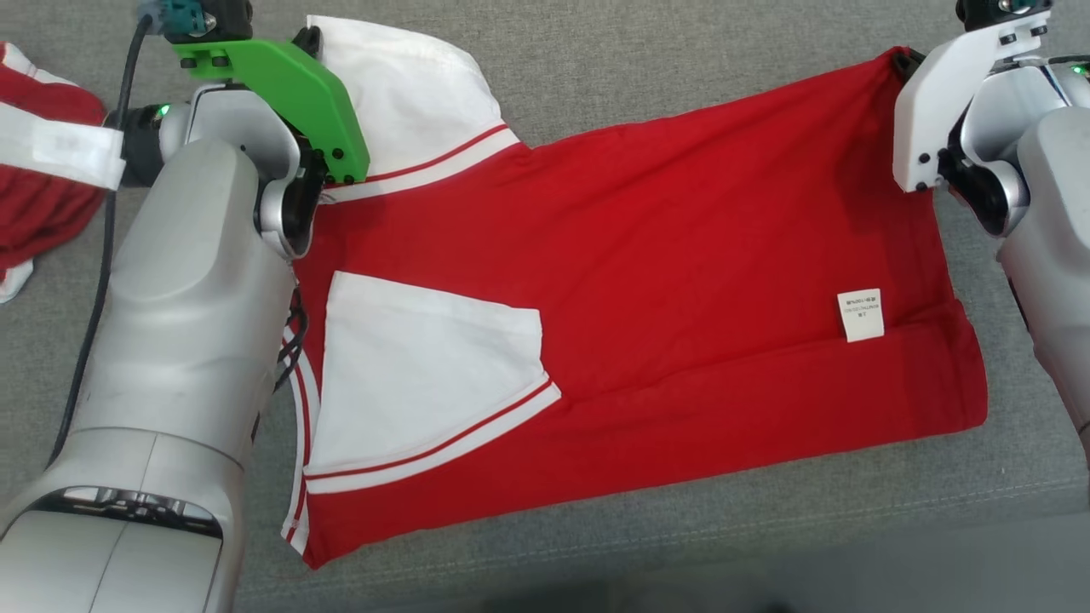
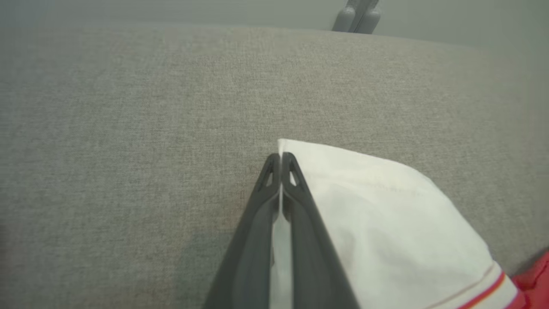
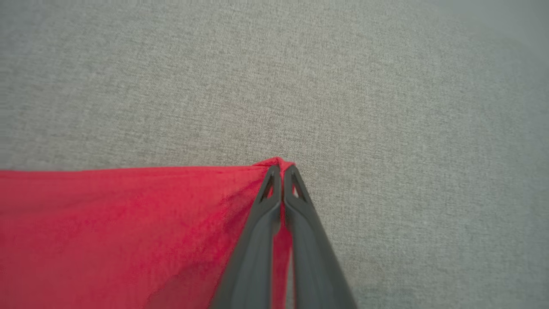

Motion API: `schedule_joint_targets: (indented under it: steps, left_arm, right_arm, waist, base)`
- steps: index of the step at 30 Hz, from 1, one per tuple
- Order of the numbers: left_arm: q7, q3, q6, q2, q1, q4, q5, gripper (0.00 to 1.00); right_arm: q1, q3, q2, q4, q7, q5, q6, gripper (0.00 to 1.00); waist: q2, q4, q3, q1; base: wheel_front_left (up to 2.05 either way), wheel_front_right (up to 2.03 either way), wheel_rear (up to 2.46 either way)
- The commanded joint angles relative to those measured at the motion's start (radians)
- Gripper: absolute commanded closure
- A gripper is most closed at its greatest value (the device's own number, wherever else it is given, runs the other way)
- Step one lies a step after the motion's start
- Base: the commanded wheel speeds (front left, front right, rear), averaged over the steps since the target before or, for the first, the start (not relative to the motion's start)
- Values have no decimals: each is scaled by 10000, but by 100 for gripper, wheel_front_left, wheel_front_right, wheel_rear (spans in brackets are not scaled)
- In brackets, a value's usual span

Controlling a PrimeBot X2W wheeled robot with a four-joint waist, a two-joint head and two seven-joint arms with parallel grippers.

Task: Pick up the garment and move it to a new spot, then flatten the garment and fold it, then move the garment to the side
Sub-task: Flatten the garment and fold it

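Note:
The garment (image 1: 647, 281) is a red shirt with white, red-striped sleeves, spread across the grey cushion with a small white label near its right end. My left gripper (image 2: 280, 165) is shut on the far white sleeve's corner (image 2: 377, 214), the cloth pinched between its dark fingers. In the head view that gripper (image 1: 308, 38) sits at the sleeve's upper left tip under a green bracket. At the shirt's far right corner, my right gripper (image 3: 282, 171) is shut on the red hem (image 3: 128, 223). The head view shows this gripper (image 1: 904, 60) beside a white bracket.
Another red and white garment (image 1: 38, 170) lies bunched at the left edge, behind my left forearm. Grey fabric surface (image 1: 681, 68) extends beyond the shirt. The cushion's front edge (image 1: 766, 519) runs along the bottom. A grey post (image 2: 358, 17) stands past the far edge.

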Motion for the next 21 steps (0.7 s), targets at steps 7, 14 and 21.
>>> schedule_joint_targets:
  steps: [7, 14, 21]
  left_arm:
    - [-1398, 1, -182, -16, 523, -557, -32, 100]
    - [-2291, -286, -559, 45, 1433, -1509, 16, 100]
    - [-2694, -289, -401, 401, 3276, -3145, -164, 100]
  right_arm:
    - [794, -177, -428, -360, -448, 579, -18, 100]
    - [1643, -317, -766, -1011, -859, 890, -16, 100]
    - [2809, -84, -1208, -2066, -1136, 1101, -16, 100]
  waist:
    - [-1, 352, -584, 0]
    - [-1, 538, -1061, 0]
    - [-1, 676, -1467, 0]
  base:
    - [0, 0, 0]
    - [0, 0, 0]
    - [0, 0, 0]
